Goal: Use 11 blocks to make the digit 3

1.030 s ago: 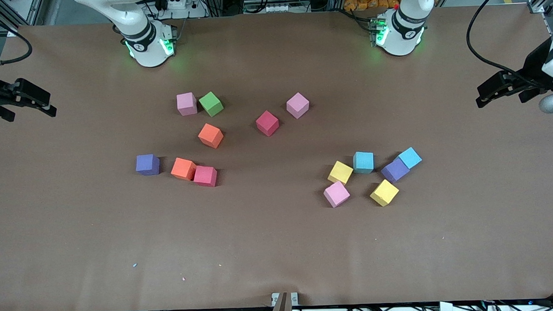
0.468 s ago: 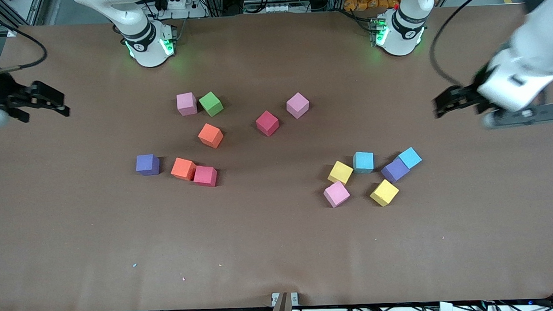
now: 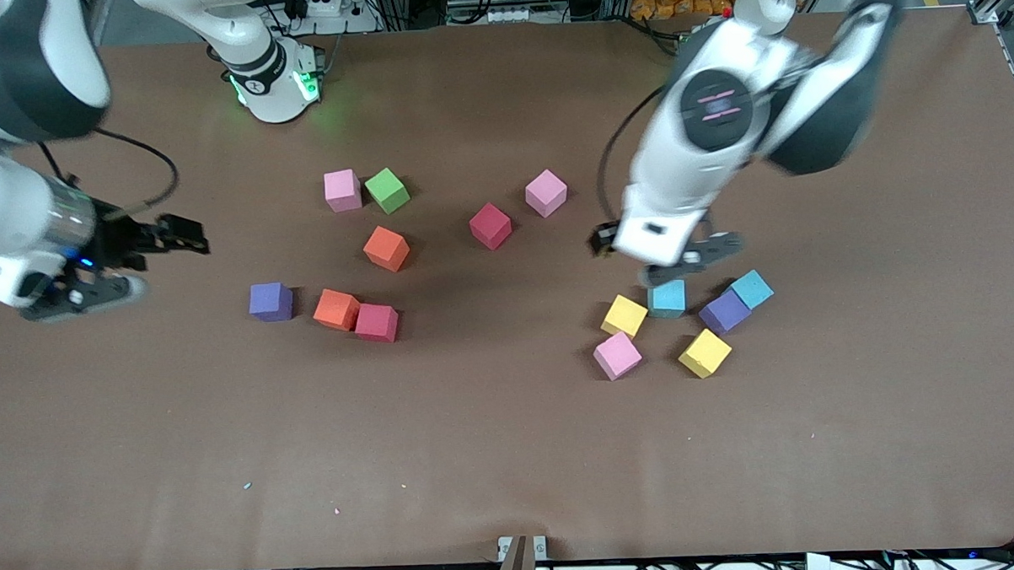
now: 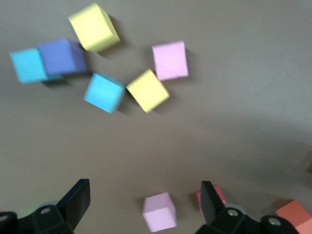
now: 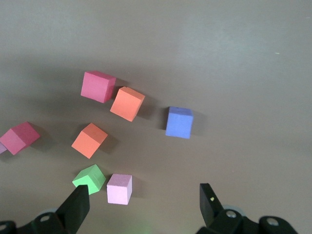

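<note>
The left gripper [image 3: 607,241] is held open over bare table beside a cyan block [image 3: 667,298], whose top edge appears partly hidden by the wrist. The right gripper [image 3: 186,235], also spread open, is seen near the purple block [image 3: 271,302]; the remaining blocks [image 3: 491,226] lie scattered, ungripped.

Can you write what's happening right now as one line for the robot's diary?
left gripper: open, empty, over table by cyan block | right gripper: open, empty | blocks: scattered, no 3 yet
</note>
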You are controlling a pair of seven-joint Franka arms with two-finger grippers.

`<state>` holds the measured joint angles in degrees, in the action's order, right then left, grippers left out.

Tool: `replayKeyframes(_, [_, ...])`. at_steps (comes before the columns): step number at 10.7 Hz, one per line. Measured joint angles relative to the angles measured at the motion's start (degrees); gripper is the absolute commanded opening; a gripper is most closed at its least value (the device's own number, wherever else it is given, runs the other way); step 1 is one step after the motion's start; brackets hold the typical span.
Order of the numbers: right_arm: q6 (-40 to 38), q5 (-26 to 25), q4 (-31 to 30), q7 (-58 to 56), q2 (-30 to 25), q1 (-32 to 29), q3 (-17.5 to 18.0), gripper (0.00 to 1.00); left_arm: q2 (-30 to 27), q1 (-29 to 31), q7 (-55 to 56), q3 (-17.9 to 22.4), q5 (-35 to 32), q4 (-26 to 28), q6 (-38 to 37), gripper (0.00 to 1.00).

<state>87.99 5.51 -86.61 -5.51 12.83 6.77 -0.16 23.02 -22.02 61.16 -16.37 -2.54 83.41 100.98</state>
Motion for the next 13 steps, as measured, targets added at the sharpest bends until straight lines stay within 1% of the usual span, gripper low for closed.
replayKeyframes(2, [3.2,0.1,-1.3,-0.1,2.3,4.2,0.1,1.0,4.8,-5.3,10.0,0.0,-0.1,0.0,5.1,1.0])
replayKeyframes(4, [5.2,0.1,-4.6,0.0,2.5,9.7,0.2,1.0,8.4,-9.6,17.4,0.0,-0.2,0.0,8.8,1.0])
replayKeyframes(5, [6.6,0.1,-7.0,0.0,2.4,11.9,0.2,1.0,10.1,-11.5,20.5,0.0,-0.2,0.0,10.4,1.0])
replayKeyframes(7, [12.1,0.1,-12.7,0.0,2.4,15.8,0.3,1.0,13.1,-14.0,25.8,0.1,-0.2,0.2,14.5,1.0])
replayKeyframes(9, [16.6,0.1,-18.1,0.0,2.3,18.8,0.3,1.0,14.8,-15.3,28.7,0.1,-0.2,1.4,17.6,1.0])
replayKeyframes(11, [22.2,0.1,-24.8,0.0,1.1,19.9,0.3,1.0,15.2,-16.8,31.4,0.1,-0.2,3.7,18.3,1.0])
replayKeyframes(13, [24.3,0.1,-28.9,0.0,-0.6,20.2,0.3,1.0,15.3,-17.8,33.4,0.1,-0.2,6.0,20.6,1.0])
